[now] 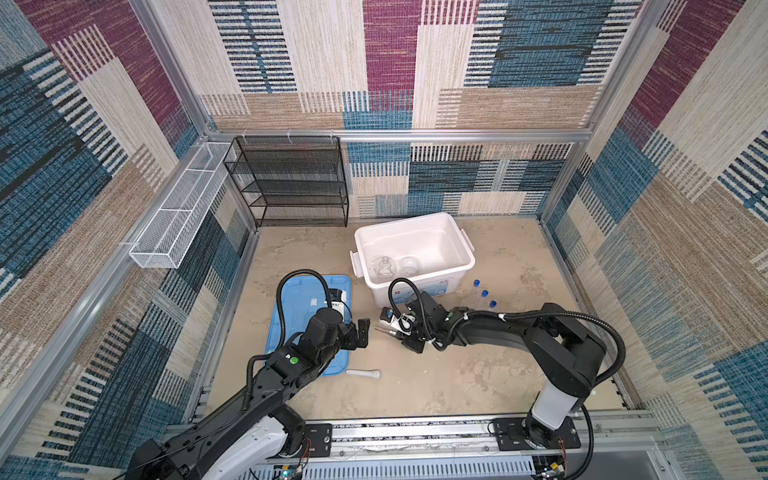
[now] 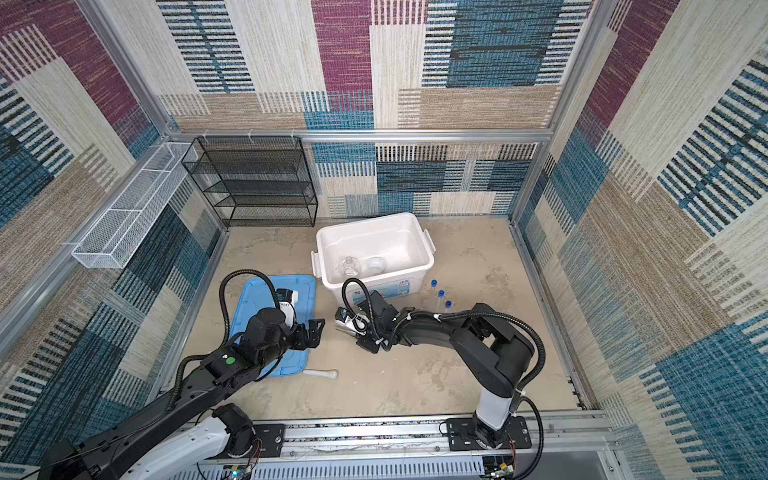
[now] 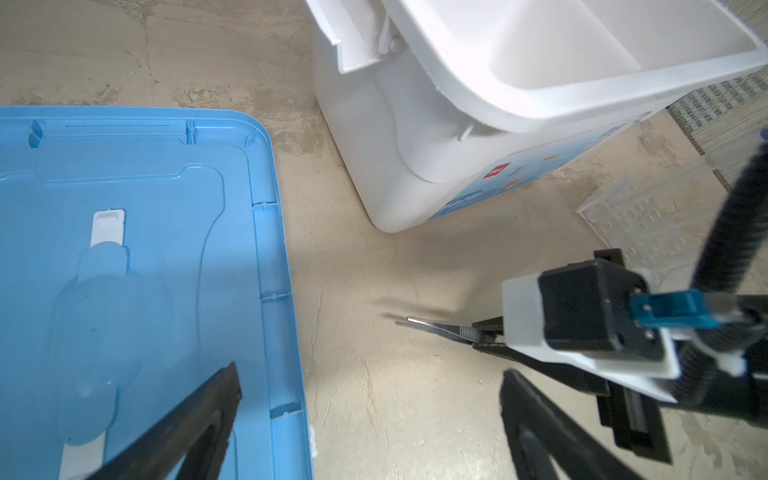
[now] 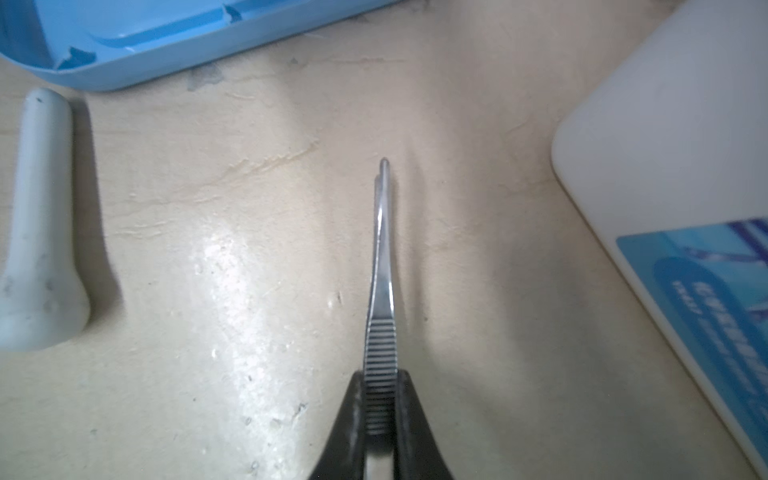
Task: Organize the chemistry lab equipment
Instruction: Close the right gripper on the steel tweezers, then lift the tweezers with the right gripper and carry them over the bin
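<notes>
Two hands: right hand (image 4: pixel 380 399) pinches ribbed metal tweezers (image 4: pixel 382 257) over the mottled table (image 4: pixel 208 208) between blue plastic lid (image 4: pixel 166 37) and white bin (image 4: pixel 665 124), its blue label (image 4: pixel 706 291) unreadable; left hand (image 3: pixel 365 399) spread wide, empty.

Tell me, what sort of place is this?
Most likely an enclosed robot test cell, not a working lab: two robot arms stand on a rail, patterned walls box them in, and the props are lab tools, such as tweezers and a pestle.
</notes>
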Controlling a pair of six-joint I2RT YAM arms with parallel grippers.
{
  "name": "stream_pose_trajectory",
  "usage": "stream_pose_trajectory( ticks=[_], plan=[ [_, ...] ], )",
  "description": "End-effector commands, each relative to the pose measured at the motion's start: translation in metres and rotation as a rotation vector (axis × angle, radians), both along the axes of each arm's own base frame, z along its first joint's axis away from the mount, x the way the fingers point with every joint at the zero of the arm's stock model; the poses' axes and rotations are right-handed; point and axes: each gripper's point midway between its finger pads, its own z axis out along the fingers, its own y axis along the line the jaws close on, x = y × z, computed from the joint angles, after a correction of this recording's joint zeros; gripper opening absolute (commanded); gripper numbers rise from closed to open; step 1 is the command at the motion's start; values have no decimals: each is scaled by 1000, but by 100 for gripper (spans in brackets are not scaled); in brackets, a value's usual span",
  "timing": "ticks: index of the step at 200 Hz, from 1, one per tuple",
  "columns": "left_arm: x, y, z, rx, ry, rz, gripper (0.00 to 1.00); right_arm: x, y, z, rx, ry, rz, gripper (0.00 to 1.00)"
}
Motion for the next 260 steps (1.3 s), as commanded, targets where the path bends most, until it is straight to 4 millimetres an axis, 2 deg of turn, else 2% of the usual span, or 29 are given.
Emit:
stream_pose_trajectory(
  ticks=[1, 78, 130, 154, 177, 222, 239, 260],
  plan=[
    [-2, 1, -2, -10, 17, 11, 99, 0, 8, 17, 65, -13, 3, 11],
    [-7, 4, -10, 9, 53, 9, 99, 8, 9, 71, 199, -91, -4, 10],
    [-8, 2, -11, 6, 57, 4, 100, 26, 2, 115, 309, -126, -46, 11],
    [-9, 0, -15, 5, 74, -10, 100, 40, -5, 144, 383, -148, -74, 12],
    [-11, 2, -23, 21, 107, 5, 100, 56, -16, 174, 439, -202, -123, 15],
    [-14, -1, -36, 52, 165, -9, 100, 104, -44, 222, 499, -295, -261, 16],
    [-14, -2, -38, 53, 171, -12, 100, 125, -56, 233, 503, -316, -320, 17],
    [-15, -2, -38, 54, 173, -15, 100, 153, -74, 234, 484, -320, -419, 18]
  ],
)
